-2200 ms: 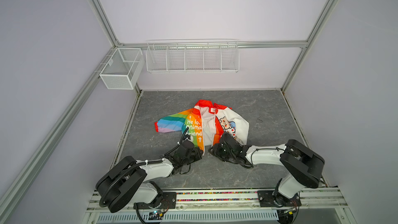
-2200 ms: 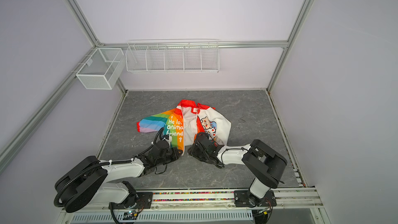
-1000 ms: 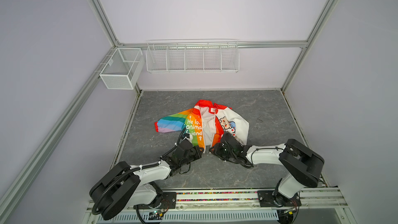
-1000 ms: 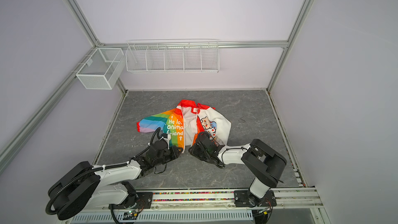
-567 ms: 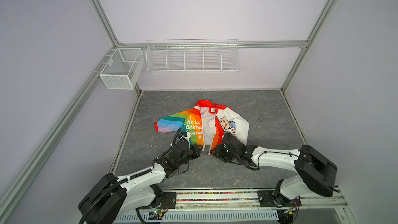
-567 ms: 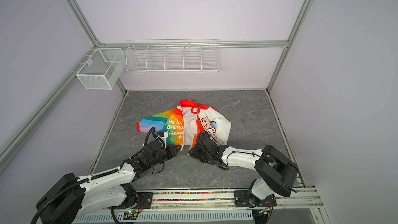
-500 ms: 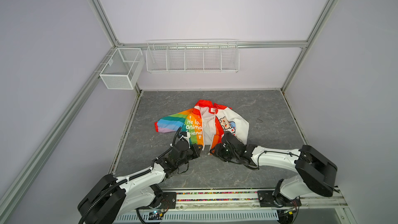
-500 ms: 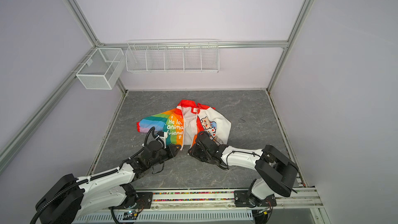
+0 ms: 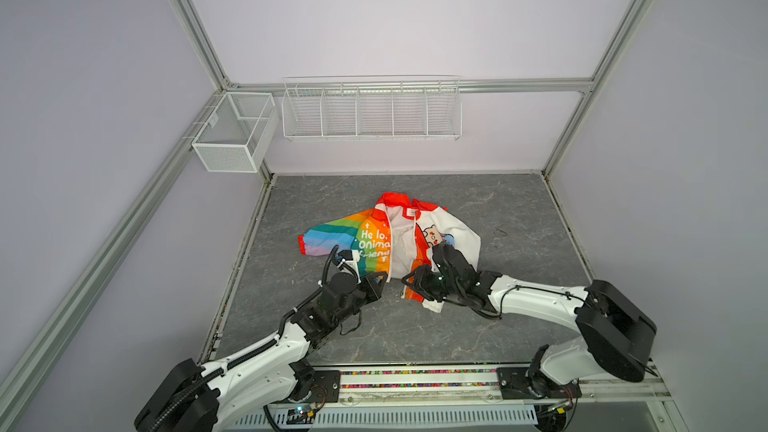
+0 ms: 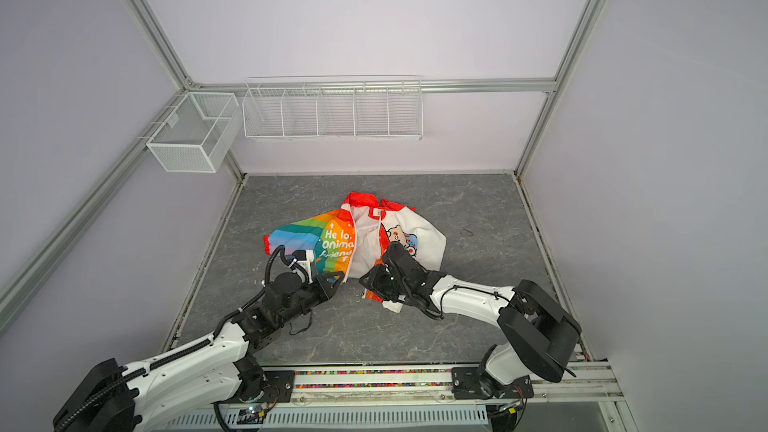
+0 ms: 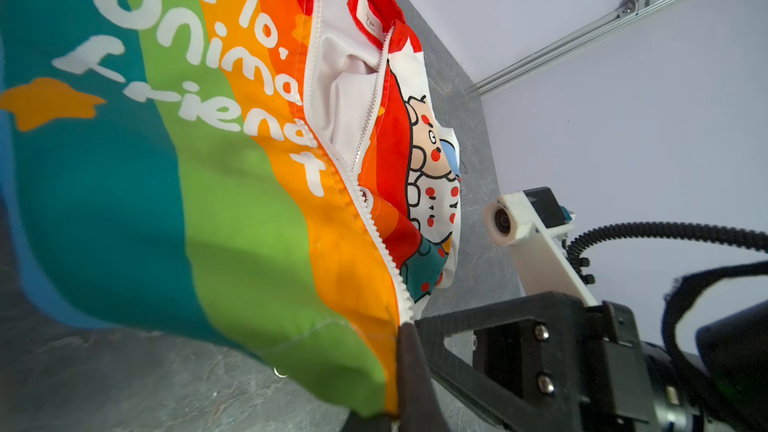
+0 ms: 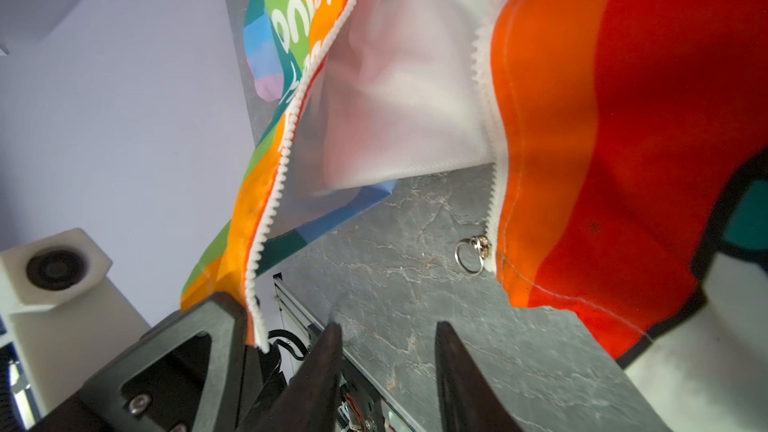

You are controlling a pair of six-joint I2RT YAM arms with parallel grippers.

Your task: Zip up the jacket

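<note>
the jacket [image 9: 374, 238] looks light and limp, likely to bunch and slide; the best holds are the hem ends beside its white zipper [image 11: 376, 238]. it lies unzipped on the grey tabletop [image 9: 498, 209], with rainbow stripes and a bear print. the left gripper [image 11: 405, 351] pinches the rainbow hem corner. the right gripper [image 12: 386, 338] is part-open and empty, near the ring-pull slider [image 12: 471, 253].

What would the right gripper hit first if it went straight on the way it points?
Probably the jacket at its back hem, past bare table; the right gripper's open fingers aim just beside the zipper pull. Depth is unclear.
</note>
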